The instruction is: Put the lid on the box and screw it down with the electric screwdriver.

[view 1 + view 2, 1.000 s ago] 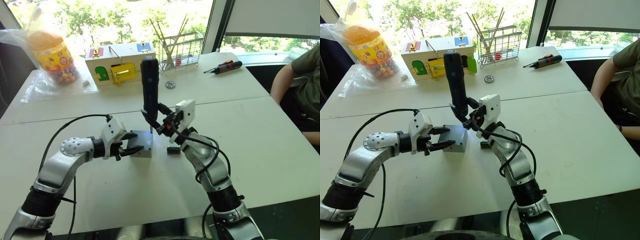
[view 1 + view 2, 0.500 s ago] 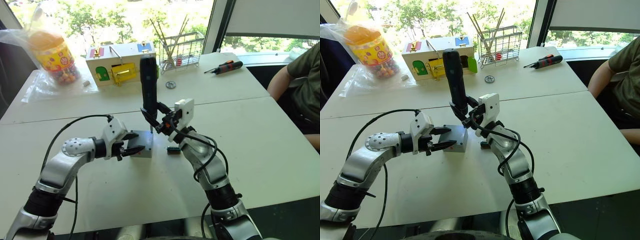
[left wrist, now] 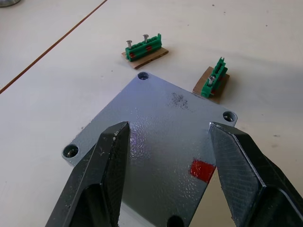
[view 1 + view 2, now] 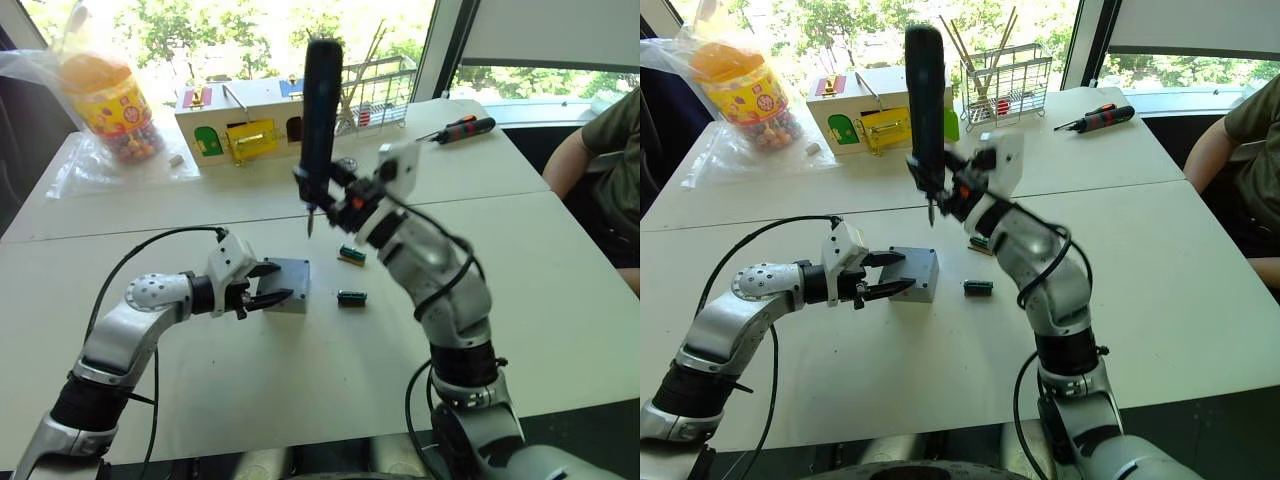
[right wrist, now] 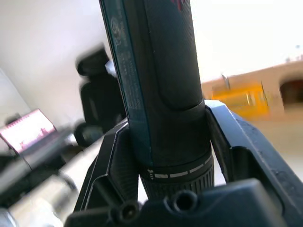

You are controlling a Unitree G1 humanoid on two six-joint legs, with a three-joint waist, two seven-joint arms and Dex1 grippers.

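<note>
While the right claw [image 4: 325, 190] grips the electric screwdriver [image 4: 320, 110] upright with its bit pointing down in the air, the left claw [image 4: 268, 285] stays above the bench [image 4: 540, 280] with its fingers [image 3: 111, 156] spread apart over the lid [image 3: 156, 142]. The lid sits on the box [image 4: 915, 275] between those fingers, and two small green screw holders [image 3: 144, 46] lie just beyond it.

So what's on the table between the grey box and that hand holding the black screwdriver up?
Two small green screw holders lie between the box and the right gripper, seen in both eye views.
</note>
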